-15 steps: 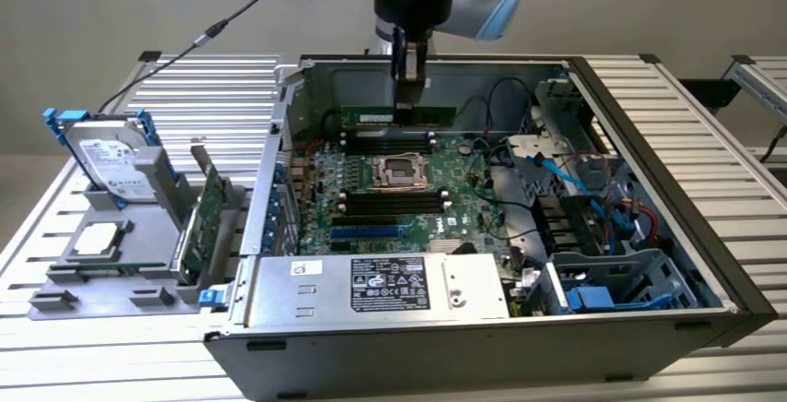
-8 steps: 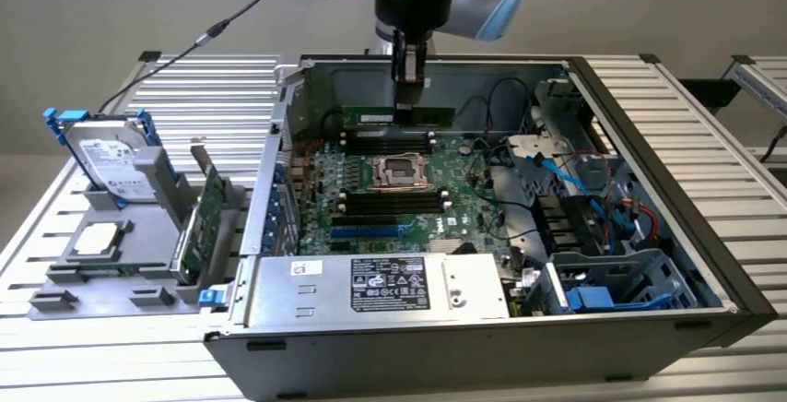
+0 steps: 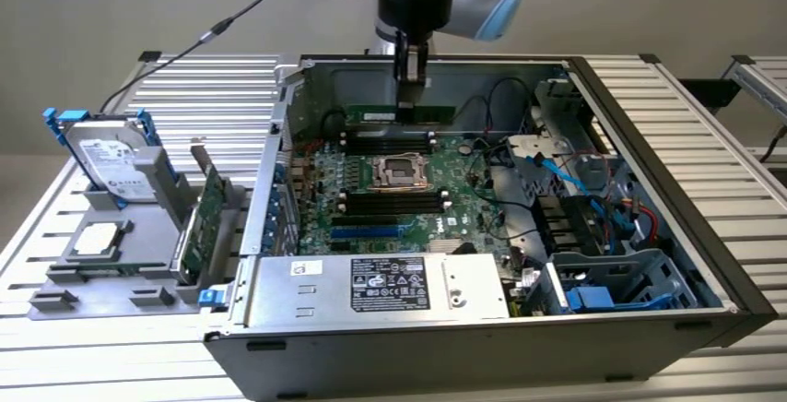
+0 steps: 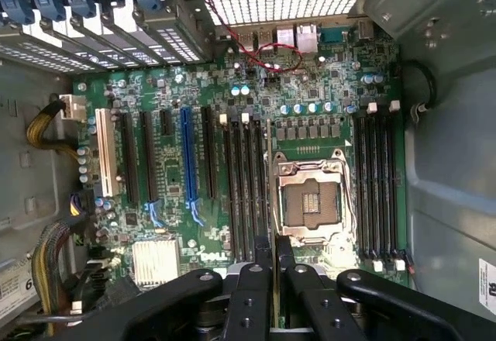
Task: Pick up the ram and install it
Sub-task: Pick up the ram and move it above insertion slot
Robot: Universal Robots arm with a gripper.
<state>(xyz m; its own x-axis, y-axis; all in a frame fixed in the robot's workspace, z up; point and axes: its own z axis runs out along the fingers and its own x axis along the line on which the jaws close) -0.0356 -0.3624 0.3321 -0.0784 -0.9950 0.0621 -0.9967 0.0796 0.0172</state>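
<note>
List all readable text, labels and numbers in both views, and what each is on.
"DELL": white print on the motherboard, wrist view.
"6", as far as it reads: corner sticker by the cables, the rest cut off.
Power supply label: too small to read.
Hard drive label: too small to read.
Wall sticker on the case: blurred.
Ram: no legible text.

Gripper [image 4: 273, 242] fingers pressed close together over the motherboard [image 4: 310, 85], tips above the black memory slots [image 4: 246, 194] just beside the open CPU socket [image 4: 308, 201]. Thin sliver between the fingers, probably the ram [image 4: 273, 306] seen edge-on. Second slot bank [image 4: 377, 186] on the socket's other side. Blue expansion slot [image 4: 188, 163], white slot [image 4: 101, 151], silver heatsink [image 4: 155, 262], red wire [image 4: 271, 54] near the rear ports.
</note>
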